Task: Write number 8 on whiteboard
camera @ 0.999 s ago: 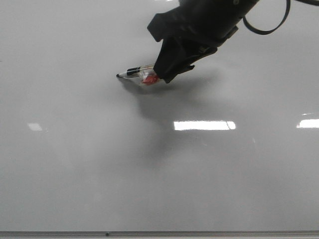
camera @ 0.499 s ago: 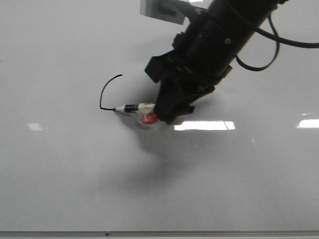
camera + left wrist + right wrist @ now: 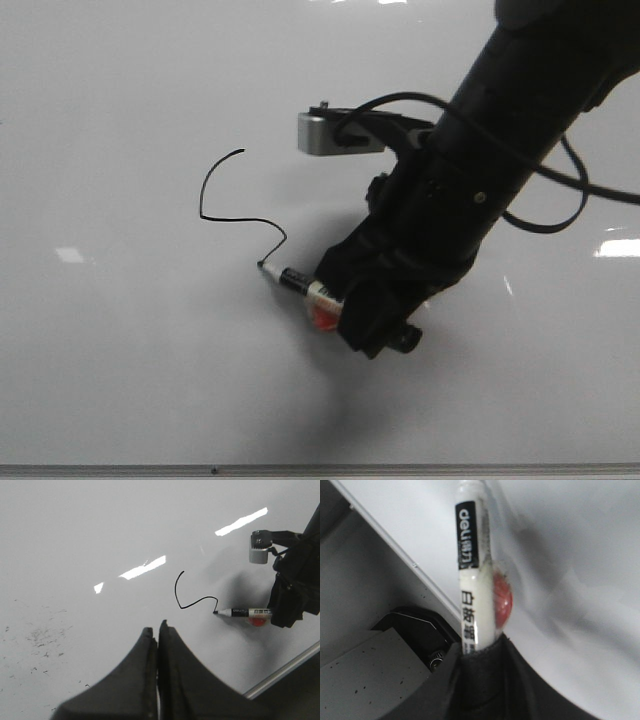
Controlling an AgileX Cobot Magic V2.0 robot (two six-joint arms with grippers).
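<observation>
The whiteboard (image 3: 120, 360) fills the front view. On it the number 8 (image 3: 204, 197) shows as an open S-shaped black stroke: a curve at the top, a run to the right, then a short hook down. My right gripper (image 3: 345, 305) is shut on a white marker (image 3: 300, 285) with a black band and a red spot. The marker's tip (image 3: 262, 265) touches the end of the stroke. The right wrist view shows the marker (image 3: 472, 580) rising from the closed jaws of that gripper (image 3: 480, 652). My left gripper (image 3: 157, 627) hangs shut and empty over the board, well away from the stroke (image 3: 176, 591) and the marker (image 3: 245, 612).
The board's grey metal frame (image 3: 300, 468) runs along the near edge. Glare patches (image 3: 618, 247) lie on the right. Faint old smudges (image 3: 42, 637) mark the board beside my left gripper. A grey camera box (image 3: 325, 132) sticks out from the right wrist.
My right arm has swept toward the near edge with the marker on the board. The stroke grew from nothing to a curve, then ran right and hooked down.
</observation>
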